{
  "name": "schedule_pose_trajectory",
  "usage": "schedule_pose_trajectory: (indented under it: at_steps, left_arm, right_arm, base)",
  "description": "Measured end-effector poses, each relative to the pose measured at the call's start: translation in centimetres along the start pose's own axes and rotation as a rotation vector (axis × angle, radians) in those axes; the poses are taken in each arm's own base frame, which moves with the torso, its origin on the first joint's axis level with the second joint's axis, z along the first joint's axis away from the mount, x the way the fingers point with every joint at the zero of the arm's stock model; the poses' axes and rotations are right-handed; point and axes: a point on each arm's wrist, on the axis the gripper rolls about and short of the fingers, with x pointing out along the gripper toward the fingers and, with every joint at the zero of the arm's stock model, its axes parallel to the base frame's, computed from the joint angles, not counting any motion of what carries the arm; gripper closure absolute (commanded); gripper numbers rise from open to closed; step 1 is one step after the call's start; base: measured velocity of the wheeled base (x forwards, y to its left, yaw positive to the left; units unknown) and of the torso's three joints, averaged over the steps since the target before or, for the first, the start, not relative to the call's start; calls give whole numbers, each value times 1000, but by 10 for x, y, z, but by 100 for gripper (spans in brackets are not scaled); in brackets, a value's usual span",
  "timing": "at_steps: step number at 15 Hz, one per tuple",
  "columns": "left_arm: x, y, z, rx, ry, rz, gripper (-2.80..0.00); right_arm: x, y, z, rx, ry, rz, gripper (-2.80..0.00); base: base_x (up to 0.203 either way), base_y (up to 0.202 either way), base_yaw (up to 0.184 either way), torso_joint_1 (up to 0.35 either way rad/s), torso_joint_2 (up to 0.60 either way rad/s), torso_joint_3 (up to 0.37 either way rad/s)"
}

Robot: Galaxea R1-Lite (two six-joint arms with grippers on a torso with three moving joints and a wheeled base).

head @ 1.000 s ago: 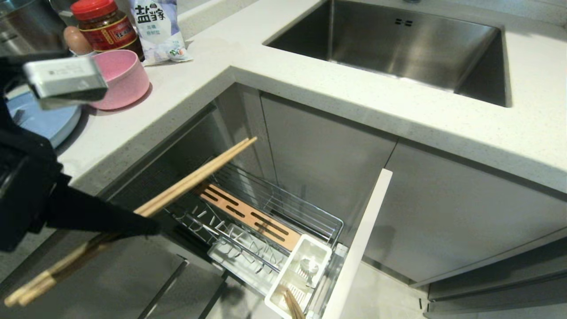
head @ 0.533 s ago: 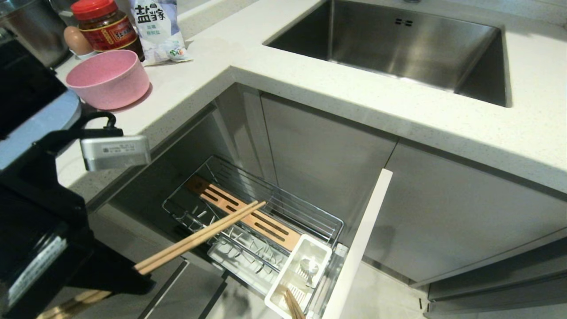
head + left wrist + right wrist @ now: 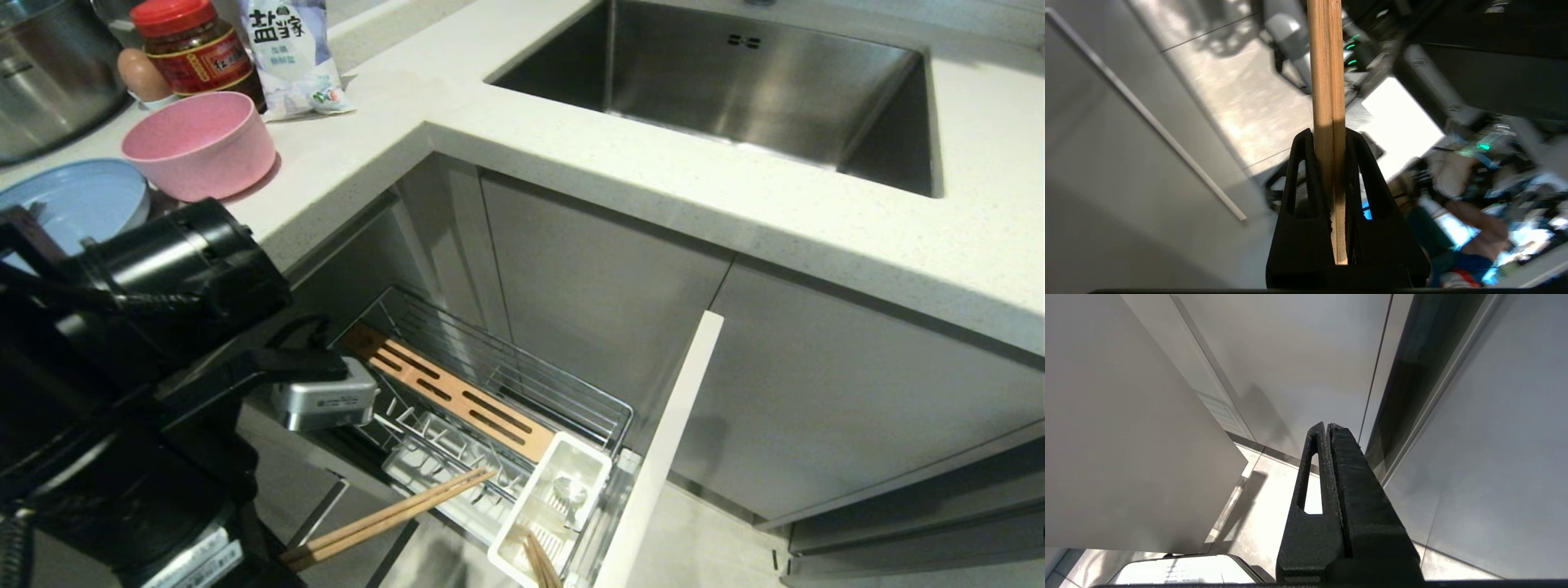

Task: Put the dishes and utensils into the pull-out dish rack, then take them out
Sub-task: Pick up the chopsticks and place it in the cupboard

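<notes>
Two wooden chopsticks (image 3: 1327,81) clamped side by side in the left claw (image 3: 1331,139), pressed between its two black fingers (image 3: 1300,192), sticking out well past the tips. From the head camera, same pair (image 3: 392,516) slanting low over the front of the pull-out dish rack (image 3: 571,400), tips just beside the white cutlery caddy (image 3: 563,490), thick ends running back under the black left arm (image 3: 163,327). Claw itself hidden there behind the arm. Right claw (image 3: 1327,428) clenched on nothing, parked beside pale cabinet panels, nowhere in the head camera.

Counted: one pink bowl (image 3: 200,143) and one light-blue plate (image 3: 73,200) on the pale surface (image 3: 653,171), just beside each other, whether touching cannot be told. One red-lidded jar (image 3: 196,49), one egg (image 3: 140,75), one white bag (image 3: 290,53), one steel pot (image 3: 49,73) behind them. One steel sink (image 3: 735,82) further right. One slotted wooden strip (image 3: 457,392) in the rack.

Plate partly covered by the arm. More brown sticks (image 3: 540,563) in the caddy, cut off by the frame edge, number unclear. Small white part (image 3: 569,490) in the caddy hard to identify. Pot cut off at the corner.
</notes>
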Motion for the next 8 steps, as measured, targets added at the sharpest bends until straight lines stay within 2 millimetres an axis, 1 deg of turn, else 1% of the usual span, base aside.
schedule_pose_trajectory:
  at_steps: [3, 8]
  left_arm:
    - [23, -2, 13, 13, 53, 21, 0]
    - [60, -14, 36, -17, 143, 52, 0]
  right_arm:
    - [0, 0, 0, 0, 0, 1, 0]
    - [0, 0, 0, 0, 0, 1, 0]
  base:
    - [0, 0, 0, 0, 0, 0]
    - [0, 0, 0, 0, 0, 0]
